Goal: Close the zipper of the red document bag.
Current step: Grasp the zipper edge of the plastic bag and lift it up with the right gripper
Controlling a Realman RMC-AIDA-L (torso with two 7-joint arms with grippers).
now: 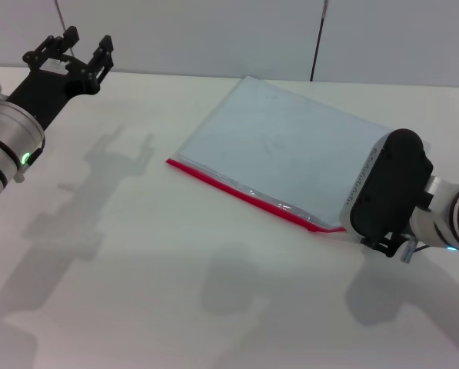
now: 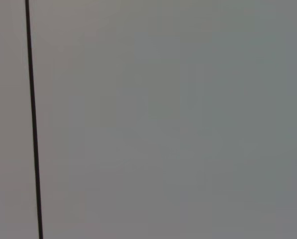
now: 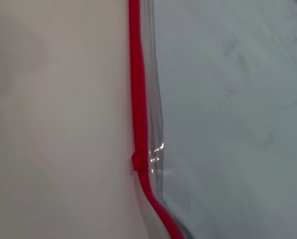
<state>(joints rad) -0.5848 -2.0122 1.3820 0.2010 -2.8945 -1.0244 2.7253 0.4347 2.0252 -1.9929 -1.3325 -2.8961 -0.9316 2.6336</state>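
A white table [image 1: 160, 269] fills the head view, matte and pale, with soft grey shadows lying across it from 7 to 5 o'clock. Behind it, from 10 to 2 o'clock, stands a light grey wall [image 1: 214, 34]. Thin dark seams run down the wall, one at 1 o'clock [image 1: 317, 42] and another in the left wrist view [image 2: 33, 119].

This looks like a robotics lab or test room. A plain white table [image 1: 137, 292] stands against pale grey wall panels [image 1: 198, 34] split by thin dark seams [image 1: 318, 38]. Two robot arms reach over the tabletop from left and right, under soft lighting that throws blurry shadows [image 1: 75, 223] on it.
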